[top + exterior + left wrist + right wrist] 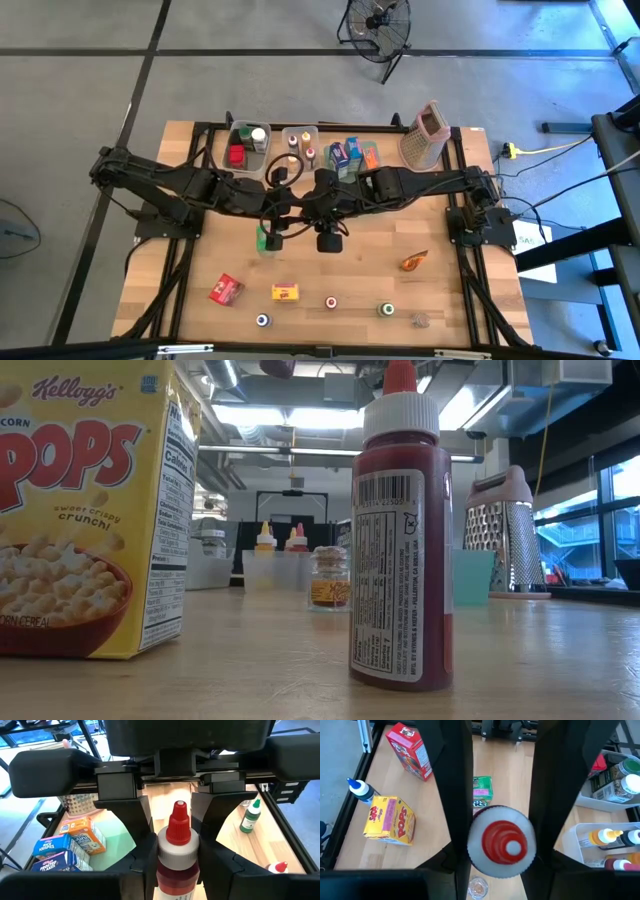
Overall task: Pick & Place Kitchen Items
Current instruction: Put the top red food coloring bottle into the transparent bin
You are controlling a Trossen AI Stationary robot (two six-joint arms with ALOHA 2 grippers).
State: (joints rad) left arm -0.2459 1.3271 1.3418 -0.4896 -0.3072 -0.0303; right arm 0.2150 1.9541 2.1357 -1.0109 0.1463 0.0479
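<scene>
A small bottle of dark red sauce (176, 851) with a white collar and a red nozzle cap (503, 843) hangs in the air over the middle of the table (360, 270). Both grippers have it. My left gripper (177, 870) is shut on its body, coming from the table's left. My right gripper (503, 857) is shut on it from the table's right, slanting down. In the high view the arms hide the bottle. Other kitchen items stand loose on the near half of the table or in the bins at the far edge. My left gripper pinches the bottle's body below the white collar (175, 882) between its two fingers (142, 870), one on each side, slanting slightly down from the table's left. The bottle stands about upright, clear of the table. My right gripper pinches the same bottle at its white collar (476, 851), one finger (457, 860) on each side. It comes from the table's right and from above, slanting down. The cap points up between the fingers.
Clear bins (300, 145) and a box grater (422, 135) line the far edge. On the near half stand a red carton (227, 290), a yellow Pops carton (285, 292), a second red-capped bottle (400, 540), a small jar (330, 578), an orange packet (415, 260) and a green item (481, 790).
</scene>
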